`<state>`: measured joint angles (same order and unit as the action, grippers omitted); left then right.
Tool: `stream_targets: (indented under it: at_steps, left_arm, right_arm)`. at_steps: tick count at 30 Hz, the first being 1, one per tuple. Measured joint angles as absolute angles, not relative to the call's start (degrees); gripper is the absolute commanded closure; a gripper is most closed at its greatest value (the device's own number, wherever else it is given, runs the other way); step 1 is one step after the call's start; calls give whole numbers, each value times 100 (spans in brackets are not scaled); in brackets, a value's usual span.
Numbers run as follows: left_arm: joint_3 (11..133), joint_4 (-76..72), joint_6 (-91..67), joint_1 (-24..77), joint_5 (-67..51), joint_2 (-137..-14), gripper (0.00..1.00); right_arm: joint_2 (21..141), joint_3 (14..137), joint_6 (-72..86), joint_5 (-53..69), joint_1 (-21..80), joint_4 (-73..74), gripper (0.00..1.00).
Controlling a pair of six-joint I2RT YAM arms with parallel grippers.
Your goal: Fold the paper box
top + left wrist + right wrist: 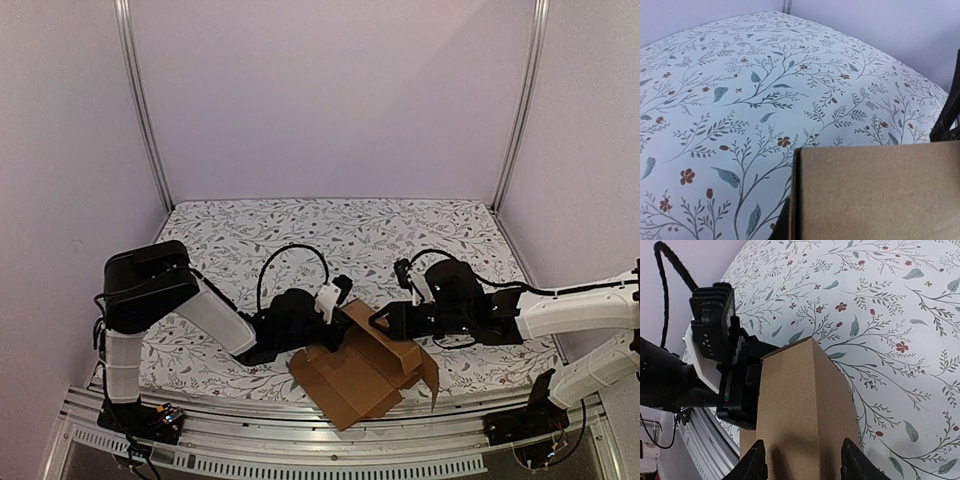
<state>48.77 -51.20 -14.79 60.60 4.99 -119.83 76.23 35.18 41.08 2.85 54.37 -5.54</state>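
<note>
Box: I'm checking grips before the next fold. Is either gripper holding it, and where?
The left gripper pinches the box's raised panel at its left edge. The right gripper straddles that panel; whether it grips cannot be told.

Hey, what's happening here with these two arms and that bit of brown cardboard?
A robot is folding a paper box at the near edge of the flower-patterned table. The box is only half formed: part of it lies flat, and one section stands raised between the two grippers. The left gripper is shut on the edge of that raised section. The right gripper has a finger on each side of it; whether it is pressing cannot be told.
</note>
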Motion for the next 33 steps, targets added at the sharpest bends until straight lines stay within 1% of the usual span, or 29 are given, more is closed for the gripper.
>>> stream_targets:
  at_steps: [5, 12, 15, 21, 25, 28, 30, 32, 33]
  left_arm:
    - [4781, -4772, -1396, 6073, 1194, -11686, 100]
    - [4521, -4027, -1505, 6073, 2423, -11286, 100]
    - [4554, -3494, -1734, 6075, 2956, -11131, 100]
    - [4995, -1907, -2657, 6086, 3986, -10906, 100]
    - [5172, -1055, -3378, 6090, 4230, -10809, 100]
    - [5194, -681, -3874, 6101, 4263, -10766, 100]
    - [5240, -449, -4112, 6114, 4263, -10728, 100]
    - [5297, -272, -4294, 6130, 4270, -10726, 100]
    - [5336, -169, -4377, 6141, 4274, -10726, 100]
  right_arm:
    - [7282, 3708, 3924, 45, 5437, -80, 40]
    - [7052, 4169, 3498, -410, 5437, 508, 39]
    - [7019, 4309, 3326, -548, 5437, 746, 42]
    - [7022, 4480, 3059, -655, 5437, 1063, 60]
    - [7107, 4484, 3037, -681, 5437, 1157, 81]
    - [7303, 4484, 3109, -720, 5437, 1157, 92]
    - [7439, 4482, 3186, -773, 5437, 1142, 97]
    - [7570, 4482, 3234, -840, 5437, 1100, 100]
    - [7631, 4482, 3258, -862, 5437, 1074, 100]
